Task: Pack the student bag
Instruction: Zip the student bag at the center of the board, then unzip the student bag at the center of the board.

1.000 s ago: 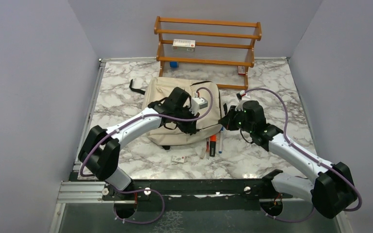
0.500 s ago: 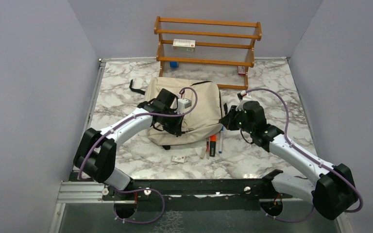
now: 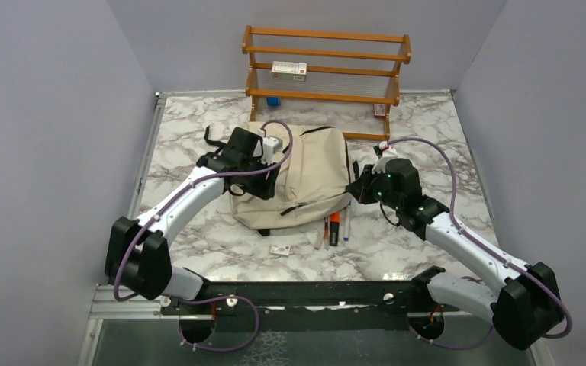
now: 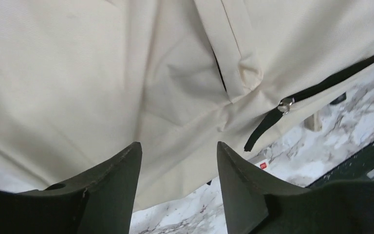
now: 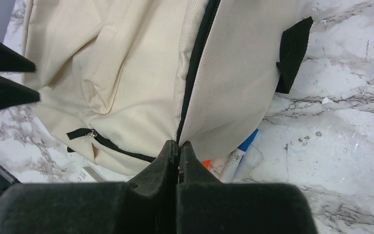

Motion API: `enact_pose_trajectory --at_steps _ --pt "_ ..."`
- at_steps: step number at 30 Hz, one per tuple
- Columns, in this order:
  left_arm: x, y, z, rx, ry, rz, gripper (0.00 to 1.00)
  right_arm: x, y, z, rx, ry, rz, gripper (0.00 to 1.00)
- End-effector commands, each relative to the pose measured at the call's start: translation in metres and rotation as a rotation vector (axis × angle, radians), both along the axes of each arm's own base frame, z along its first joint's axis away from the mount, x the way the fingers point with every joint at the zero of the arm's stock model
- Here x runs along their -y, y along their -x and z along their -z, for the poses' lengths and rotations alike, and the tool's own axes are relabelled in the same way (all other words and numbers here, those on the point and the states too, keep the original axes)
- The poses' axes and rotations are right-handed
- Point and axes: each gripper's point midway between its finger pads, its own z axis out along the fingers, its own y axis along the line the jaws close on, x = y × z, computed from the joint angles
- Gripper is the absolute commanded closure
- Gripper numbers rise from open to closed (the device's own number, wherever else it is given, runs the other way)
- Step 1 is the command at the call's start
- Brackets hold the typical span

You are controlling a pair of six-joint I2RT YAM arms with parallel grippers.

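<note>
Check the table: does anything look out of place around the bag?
The student bag lies partly on a blue pen and an orange marker at its near right corner; their ends poke out from under it. Nothing looks spilled or torn.

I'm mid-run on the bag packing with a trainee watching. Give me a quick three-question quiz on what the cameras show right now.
1. True or false: the left gripper is shut on the bag.
2. Where do the pens lie? A: on the shelf. B: at the bag's near right edge. C: inside the bag.
3. Fill in: the right gripper is shut, its tips at the lower end of the bag's black ____.

Key: 1 false, its jaws stand open over the fabric. 2 B. 3 zipper.
</note>
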Motion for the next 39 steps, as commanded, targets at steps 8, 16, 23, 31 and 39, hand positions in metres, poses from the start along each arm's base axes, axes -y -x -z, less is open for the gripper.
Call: enact_pose_trajectory --at_steps 8,16,23,31,39 --pt "-0.012 -0.100 -0.104 0.511 0.169 -0.277 0.17 0.026 -0.015 -0.025 0.074 0.084 0.118 0.84" --pt "0.021 -0.146 -0.089 0.602 0.162 0.002 0.19 0.024 -0.018 -0.066 0.150 0.084 0.089 0.72" --pt "0.031 -0.165 -0.061 0.580 0.097 0.215 0.29 -0.018 -0.025 -0.077 0.092 0.019 -0.089 0.60" --pt "0.015 -0.166 -0.043 0.558 0.071 0.247 0.34 -0.088 -0.060 -0.048 -0.124 -0.164 -0.225 0.54" --pt "0.010 -0.156 -0.038 0.598 0.089 0.278 0.35 -0.117 -0.106 0.003 -0.234 -0.172 -0.187 0.47"
